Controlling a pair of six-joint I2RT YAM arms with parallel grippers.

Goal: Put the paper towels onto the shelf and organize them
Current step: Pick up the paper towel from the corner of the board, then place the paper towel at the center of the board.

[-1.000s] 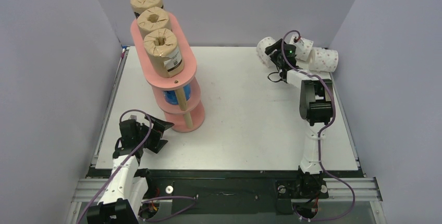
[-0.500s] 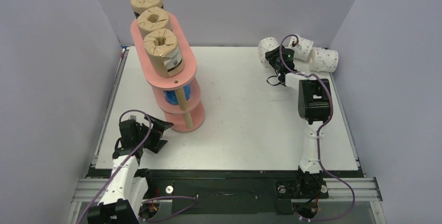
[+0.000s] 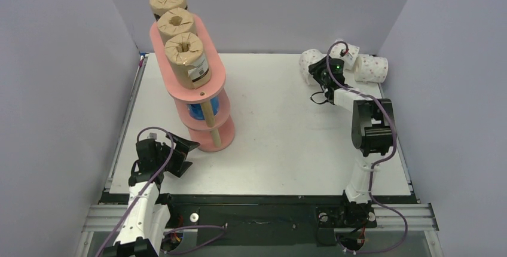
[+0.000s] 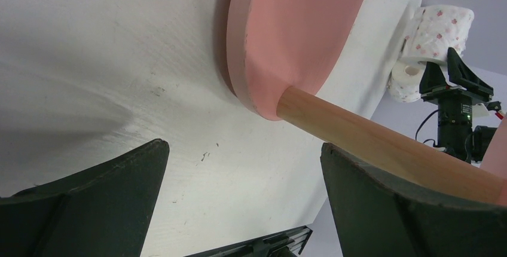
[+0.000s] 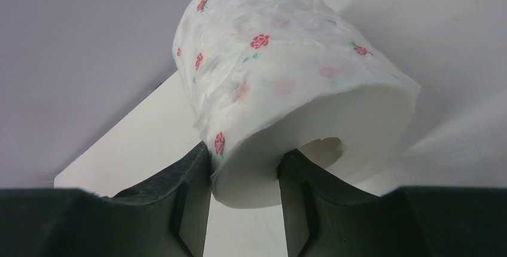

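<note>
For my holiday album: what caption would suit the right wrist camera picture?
The right gripper pinches the wall of a white flower-printed paper towel roll.

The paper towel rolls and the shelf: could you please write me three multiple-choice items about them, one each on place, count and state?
1. Where do the brown rolls stand?
A. the shelf's top board
B. its middle board
C. its bottom board

2. How many white flowered rolls are at the table's far right?
A. one
B. three
C. five

3. What is the right gripper doing?
A. open, holding nothing
B. closed on a brown roll
C. closed on a white flowered roll's wall

Answers: 1 A, all three line the top board; 2 B, three show in the top view; 3 C, its fingers pinch the roll's wall at the open end.
</note>
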